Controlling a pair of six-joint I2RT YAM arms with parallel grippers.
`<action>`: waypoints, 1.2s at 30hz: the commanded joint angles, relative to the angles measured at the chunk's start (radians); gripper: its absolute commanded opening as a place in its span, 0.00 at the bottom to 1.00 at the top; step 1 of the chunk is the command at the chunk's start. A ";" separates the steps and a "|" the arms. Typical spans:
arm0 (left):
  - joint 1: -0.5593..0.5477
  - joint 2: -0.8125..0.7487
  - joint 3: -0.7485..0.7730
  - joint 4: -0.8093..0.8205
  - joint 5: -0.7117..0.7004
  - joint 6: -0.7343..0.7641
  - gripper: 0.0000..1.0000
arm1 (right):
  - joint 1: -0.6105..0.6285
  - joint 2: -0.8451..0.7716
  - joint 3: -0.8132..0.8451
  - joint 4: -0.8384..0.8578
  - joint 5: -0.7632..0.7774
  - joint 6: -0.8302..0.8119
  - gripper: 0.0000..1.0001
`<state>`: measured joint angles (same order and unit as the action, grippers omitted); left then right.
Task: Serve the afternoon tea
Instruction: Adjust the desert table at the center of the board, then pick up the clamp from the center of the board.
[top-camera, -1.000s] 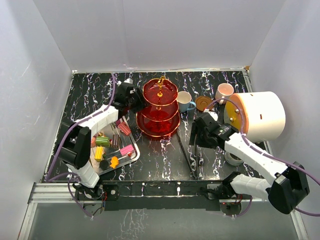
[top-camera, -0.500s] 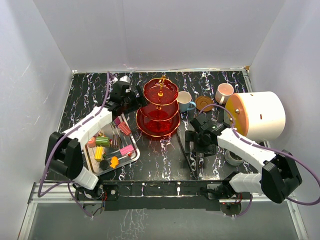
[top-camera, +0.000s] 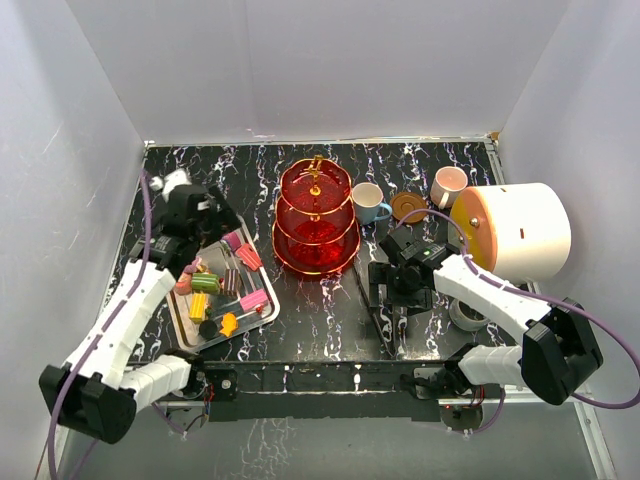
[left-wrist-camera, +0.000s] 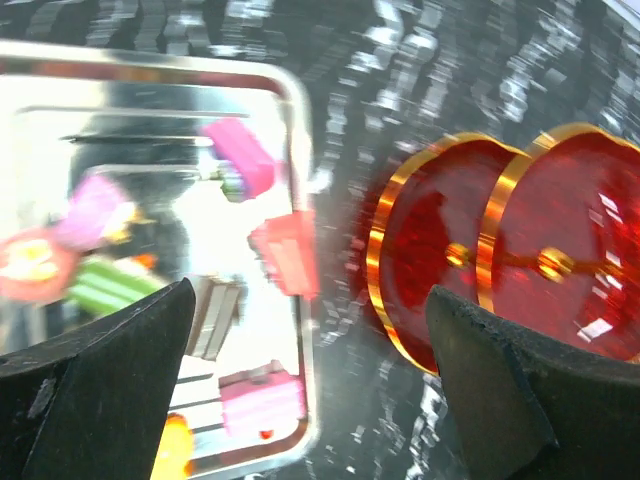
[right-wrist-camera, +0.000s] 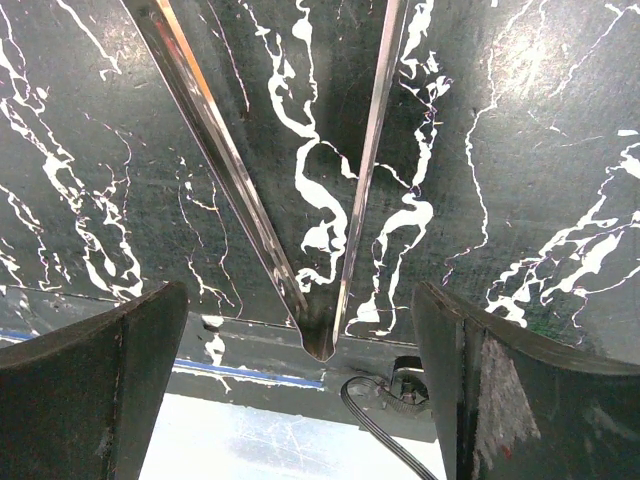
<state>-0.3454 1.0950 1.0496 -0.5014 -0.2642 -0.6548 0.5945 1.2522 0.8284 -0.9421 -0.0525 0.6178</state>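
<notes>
Right gripper (right-wrist-camera: 300, 300) spread, over steel tongs (right-wrist-camera: 318, 330); long axis runs near–far, hinge toward near edge. Left gripper (left-wrist-camera: 310, 295) spread above block sweets (left-wrist-camera: 285, 255) on tray (left-wrist-camera: 300, 110), stand (left-wrist-camera: 430, 260) rightward.

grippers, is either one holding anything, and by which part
Nothing is held. The left gripper is open above the tray of sweets; the right gripper is open, its fingers either side of the tongs lying on the table.

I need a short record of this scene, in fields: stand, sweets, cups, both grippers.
stand: red stand upright, mid-table, tiers look bare
sweets: sweets all on tray, left of stand
cups: blue cup beside stand; pink cup farther right
left gripper: open, empty, over tray
right gripper: open, empty, over tongs
</notes>
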 joint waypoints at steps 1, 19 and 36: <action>0.144 -0.110 -0.063 -0.251 -0.187 -0.075 0.99 | -0.003 -0.027 0.029 0.009 0.011 -0.019 0.95; 0.581 -0.251 -0.453 -0.096 -0.047 -0.243 0.99 | -0.003 -0.035 0.015 0.068 -0.081 -0.137 0.96; 0.918 -0.052 -0.576 0.160 0.244 -0.345 0.88 | -0.002 -0.053 0.001 0.088 -0.094 -0.132 0.96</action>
<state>0.5560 1.0477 0.4839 -0.3634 -0.0872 -0.9447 0.5941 1.2236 0.8265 -0.8883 -0.1387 0.4957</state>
